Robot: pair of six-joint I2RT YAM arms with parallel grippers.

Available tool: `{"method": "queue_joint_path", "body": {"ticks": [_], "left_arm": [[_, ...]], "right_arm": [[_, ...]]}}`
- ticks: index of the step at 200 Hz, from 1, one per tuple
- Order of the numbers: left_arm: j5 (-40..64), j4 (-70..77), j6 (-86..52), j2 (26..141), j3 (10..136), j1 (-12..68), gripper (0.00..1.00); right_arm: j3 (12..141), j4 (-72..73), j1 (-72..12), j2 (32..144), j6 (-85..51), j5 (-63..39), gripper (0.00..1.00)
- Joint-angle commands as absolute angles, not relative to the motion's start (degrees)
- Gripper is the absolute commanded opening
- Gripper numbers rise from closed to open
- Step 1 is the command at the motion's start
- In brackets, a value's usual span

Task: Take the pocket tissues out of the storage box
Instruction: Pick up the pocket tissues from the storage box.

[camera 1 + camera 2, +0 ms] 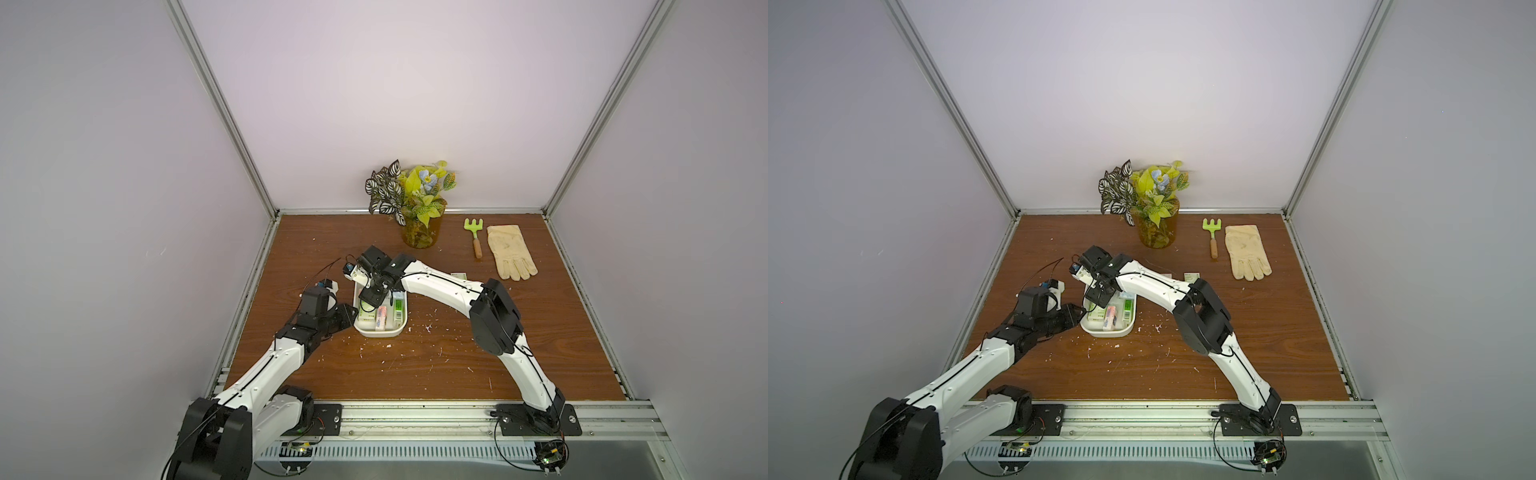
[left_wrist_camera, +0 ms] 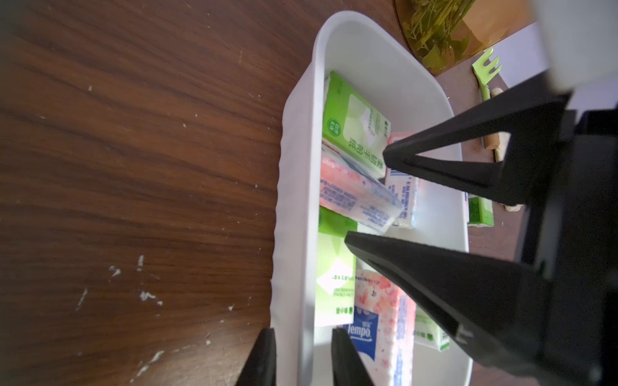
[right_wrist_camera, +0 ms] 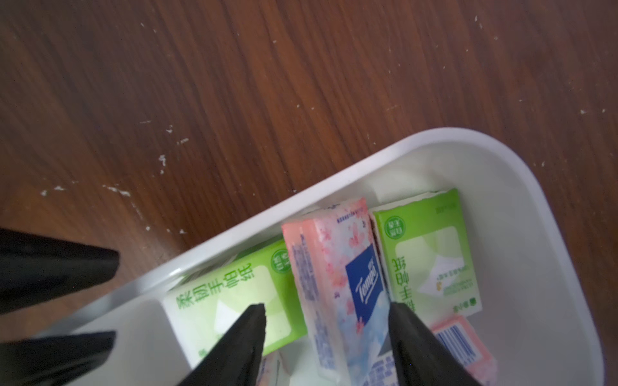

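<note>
— What colour is the storage box point(image 2: 296, 200)?
— Plain white. The pocket tissues point(image 2: 347, 187) come in two prints. The green packet point(image 3: 431, 254) has a white window and green lettering. The pink packet point(image 3: 334, 267) has blossoms fading to pale blue and a dark blue logo patch.
— The table point(image 3: 234, 83)?
— Brown wood grain, flecked white.
— Further back?
— A cream glove point(image 1: 510, 251) and a lime-green rake point(image 1: 473, 226) with a tan handle. The plant point(image 1: 405, 191) has dark-and-white striped leaves and yellow-green ones. Its pot point(image 1: 420, 237) looks amber, though it's small.

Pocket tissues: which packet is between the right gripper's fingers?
The pink Tempo packet showing its dark blue logo, tilted on edge: the right gripper straddles it, and green packets flank it.
</note>
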State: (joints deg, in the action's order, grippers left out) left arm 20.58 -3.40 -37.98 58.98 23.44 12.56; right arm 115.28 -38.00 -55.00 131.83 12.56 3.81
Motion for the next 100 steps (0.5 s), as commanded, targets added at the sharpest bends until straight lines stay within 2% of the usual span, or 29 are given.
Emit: {"method": "queue_joint_path", "body": {"ticks": [1,44,100], "left_arm": [[21.49,-2.13,-38.14,59.40,22.70,11.87,0.25],[21.05,-1.80,-38.38,59.17,22.26,11.87,0.23],[20.97,-1.76,-38.53,58.50,22.33,11.87,0.21]], "right_arm": [[116.84,-38.39,-54.88,131.96,13.80,5.76,0.63],[115.46,-35.52,-54.84,132.39,13.52,6.88,0.55],[114.22,-34.06,-54.92,131.46,13.62,8.65,0.30]]}}
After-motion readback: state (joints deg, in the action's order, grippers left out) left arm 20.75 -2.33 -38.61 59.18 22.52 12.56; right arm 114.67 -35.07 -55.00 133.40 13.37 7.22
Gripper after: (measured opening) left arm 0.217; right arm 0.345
